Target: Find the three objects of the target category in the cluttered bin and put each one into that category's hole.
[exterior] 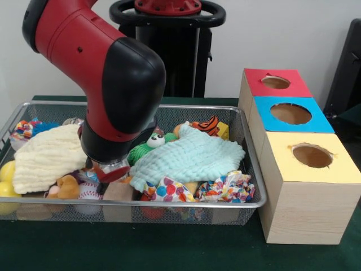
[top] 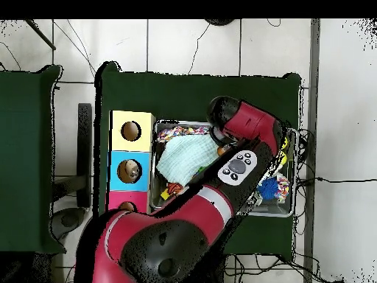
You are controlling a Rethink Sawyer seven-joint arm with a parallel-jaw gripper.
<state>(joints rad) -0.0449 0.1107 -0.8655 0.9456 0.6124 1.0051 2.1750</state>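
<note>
So the arm fills the upper left of the front view, dropped right into the bin, which runs across the lower left and middle. The gripper is buried in the clutter at lower left-centre; honestly can't tell how its jaws stand or whether they've got anything, the wrist blocks it and the overhead view only shows the arm's back.

At right sit three boxes with holes on top: red at the back, blue in the middle, yellow in front.

Nothing shows which category is the target, so here's my guess on handling the candidates:
- cream cloth, left side: soft, floppy, light. Pinch a fold near the middle, expect it to drape and drag neighbours.
- mint cloth, centre: same deal, and it's covering stuff.
- crinkly wrapped bundles along the front edge: light, squashy, probably slippery paper.
- yellow balls at the far left edge: round, will roll away, so grab across the widest part.
- green frog toy right beside the wrist: looks small and bumpy, easy pinch.
</note>
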